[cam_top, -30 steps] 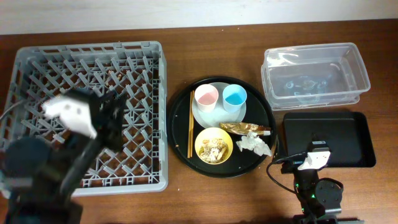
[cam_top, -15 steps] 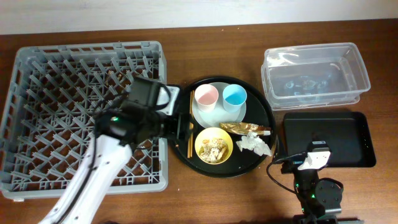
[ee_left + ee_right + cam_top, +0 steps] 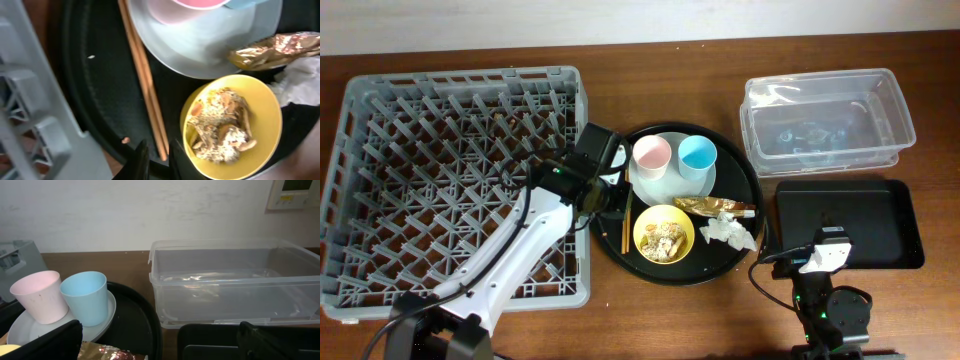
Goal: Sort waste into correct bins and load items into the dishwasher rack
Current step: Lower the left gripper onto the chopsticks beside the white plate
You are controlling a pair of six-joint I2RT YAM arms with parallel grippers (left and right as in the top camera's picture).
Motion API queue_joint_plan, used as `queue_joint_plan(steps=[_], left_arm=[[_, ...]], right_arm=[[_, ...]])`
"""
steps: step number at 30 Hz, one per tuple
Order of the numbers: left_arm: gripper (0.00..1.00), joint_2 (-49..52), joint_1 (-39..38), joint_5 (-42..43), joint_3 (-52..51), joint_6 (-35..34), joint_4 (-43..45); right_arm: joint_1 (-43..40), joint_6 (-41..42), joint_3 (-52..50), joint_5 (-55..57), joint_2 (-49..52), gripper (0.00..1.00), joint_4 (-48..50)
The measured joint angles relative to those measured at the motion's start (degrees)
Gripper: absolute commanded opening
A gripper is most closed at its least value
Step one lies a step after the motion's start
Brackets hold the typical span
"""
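Note:
My left gripper [image 3: 159, 150] [image 3: 617, 202] is above the round black tray [image 3: 745, 190], nearly shut over the near end of the wooden chopsticks [image 3: 142, 75] [image 3: 625, 225], which still lie flat. Beside them the yellow bowl [image 3: 272, 115] holds the beige food scraps [image 3: 220, 130]. The pink cup [image 3: 652, 155] and blue cup [image 3: 698, 155] stand on the pale grey plate [image 3: 665, 190]. The foil wrapper [image 3: 715, 207] and white tissue [image 3: 730, 233] lie at the tray's right. My right gripper [image 3: 162, 342] [image 3: 827, 250] rests open and empty by the black bin tray [image 3: 860, 215].
The grey dishwasher rack [image 3: 460, 78] fills the left of the table, its right wall close to my left wrist. The clear tub [image 3: 895, 110] stands at the back right, behind the black bin tray. A crumb [image 3: 125, 140] lies on the round tray's rim.
My left arm swung from over the rack to the round tray. Its jaws opened wide on the way and have now nearly closed above the chopsticks' end. The right arm stayed still.

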Motion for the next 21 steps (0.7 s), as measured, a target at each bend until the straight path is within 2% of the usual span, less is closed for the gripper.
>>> queue_joint_plan(steps=[7,15,21], left_arm=[[0.24,2.5,0.0,-2.3,0.0,-0.1,2.5],[0.24,7.3,-0.1,-5.7,0.0,-4.0,5.3],[0.24,8.7,-3.8,-9.8,0.0,-5.8,6.5]], right_arm=[[0.0,0.0,0.0,0.0,0.0,0.99,0.0],[0.0,0.0,0.0,0.0,0.0,0.99,0.0],[0.0,0.0,0.0,0.0,0.0,0.99,0.0]])
